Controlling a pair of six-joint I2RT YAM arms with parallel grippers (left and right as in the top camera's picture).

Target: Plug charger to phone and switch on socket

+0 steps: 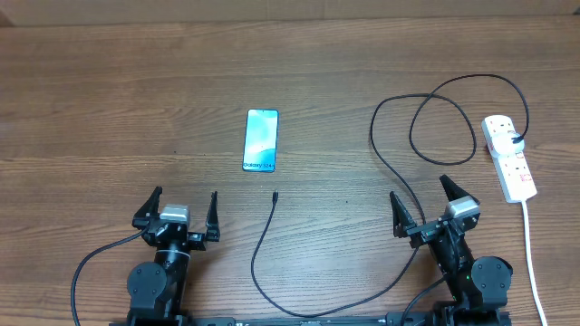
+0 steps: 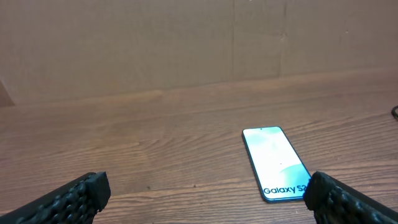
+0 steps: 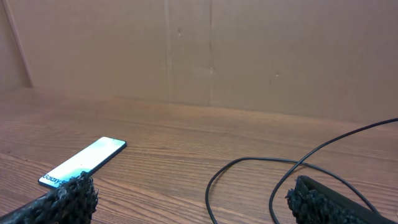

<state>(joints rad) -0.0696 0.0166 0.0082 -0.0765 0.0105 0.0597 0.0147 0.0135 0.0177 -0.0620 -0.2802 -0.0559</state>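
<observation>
Phone (image 1: pixel 261 139), blue-white screen up, flat; left claw (image 1: pixel 184 197) and right claw (image 1: pixel 419 189) agape, empty.

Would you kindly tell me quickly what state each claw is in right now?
Left claw: open, holding nothing.
Right claw: open, holding nothing.
</observation>
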